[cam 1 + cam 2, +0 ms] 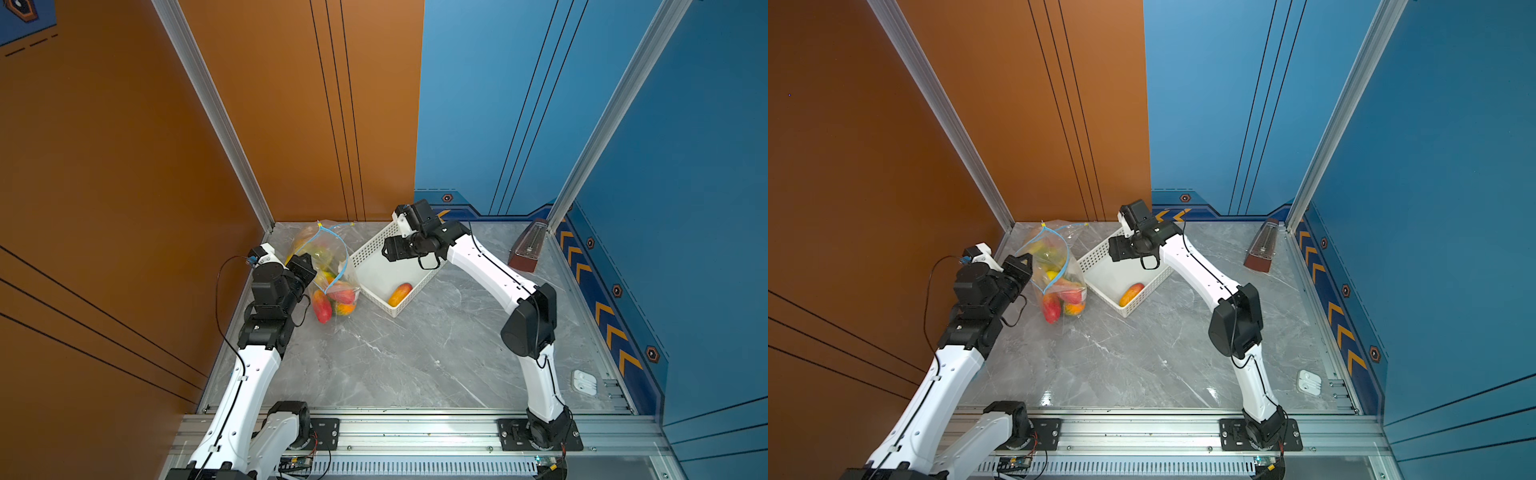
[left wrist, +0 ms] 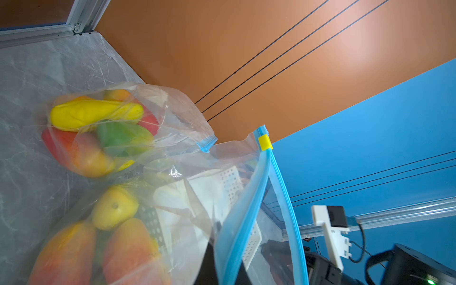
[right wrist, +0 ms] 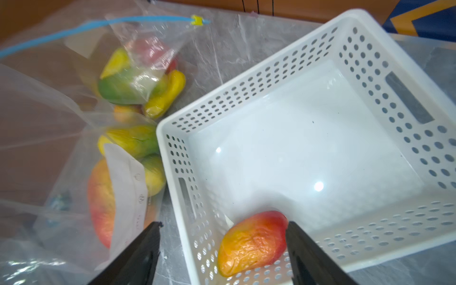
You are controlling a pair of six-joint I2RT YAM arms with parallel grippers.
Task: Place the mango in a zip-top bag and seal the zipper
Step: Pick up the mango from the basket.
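One red-orange mango lies in the near corner of the white perforated basket. My right gripper hovers open above the basket, holding nothing; in its wrist view the mango shows between its fingers. The clear zip-top bag stands left of the basket with several mangoes inside. Its blue zipper gapes in a loop, yellow slider at the far end. My left gripper is shut on the bag's near rim.
A second clear bag of mangoes lies behind the open one, near the orange wall. A brown metronome stands at the back right. A small white case lies near the right rail.
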